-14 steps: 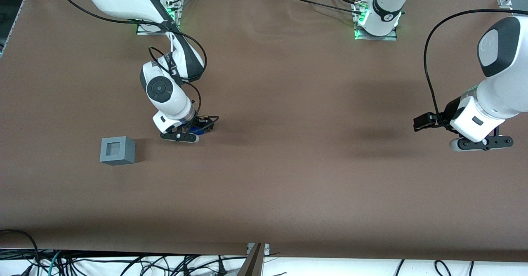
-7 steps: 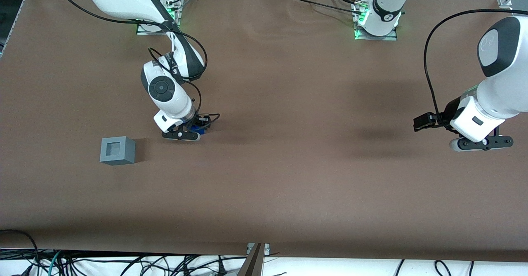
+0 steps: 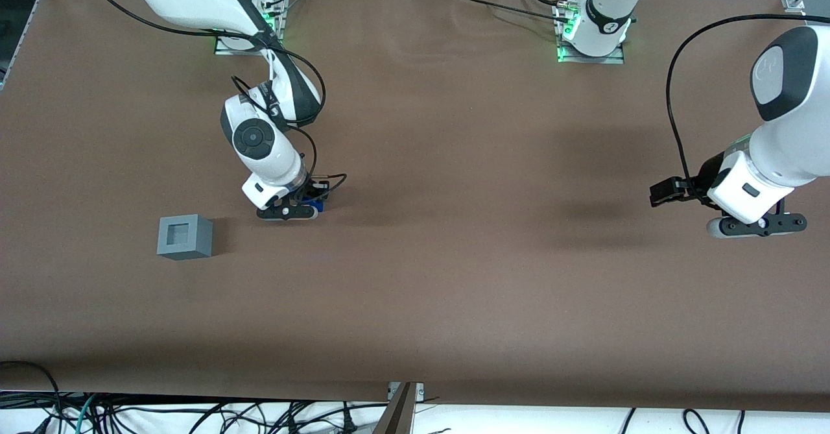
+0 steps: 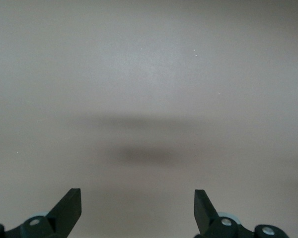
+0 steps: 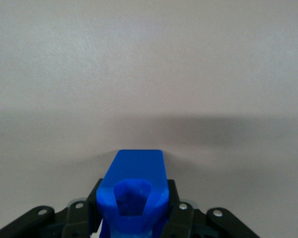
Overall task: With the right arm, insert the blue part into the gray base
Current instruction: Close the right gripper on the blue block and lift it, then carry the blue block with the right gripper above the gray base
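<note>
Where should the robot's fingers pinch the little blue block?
Probably just where the gripper is placed now: on the blue part's two flat sides, coming straight down from above. One finger sits on each side, leaving its end free to drop into the gray base's square recess.

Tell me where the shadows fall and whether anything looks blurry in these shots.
Front view: sharp, with soft shadows beside the gray base and gripper. Right wrist view: the gripper is shut on the blue part, which looks soft up close, with a shadow band on the table.
</note>
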You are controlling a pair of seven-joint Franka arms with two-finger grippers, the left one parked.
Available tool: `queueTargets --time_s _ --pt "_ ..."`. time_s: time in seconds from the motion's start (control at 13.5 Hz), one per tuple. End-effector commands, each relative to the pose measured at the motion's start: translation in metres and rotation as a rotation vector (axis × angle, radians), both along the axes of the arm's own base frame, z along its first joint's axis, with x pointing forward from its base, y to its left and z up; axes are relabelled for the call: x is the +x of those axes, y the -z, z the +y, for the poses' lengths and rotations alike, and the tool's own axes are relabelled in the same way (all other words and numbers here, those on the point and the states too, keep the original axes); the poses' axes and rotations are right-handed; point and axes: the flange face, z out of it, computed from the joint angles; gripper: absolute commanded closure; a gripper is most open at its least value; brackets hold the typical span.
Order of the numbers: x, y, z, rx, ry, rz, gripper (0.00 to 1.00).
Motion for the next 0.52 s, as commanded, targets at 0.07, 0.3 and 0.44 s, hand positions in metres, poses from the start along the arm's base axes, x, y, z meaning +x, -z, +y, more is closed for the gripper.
queueTargets --time_s 0.07,0.3,0.44 --pt "0.032 -0.064 -0.042 -0.057 -0.057 0.031 0.77" --pt "0.062 -0.091 -0.112 -0.088 -0.129 0.031 0.77" --pt "0.069 -0.103 -0.16 -0.106 -0.191 0.027 0.77"
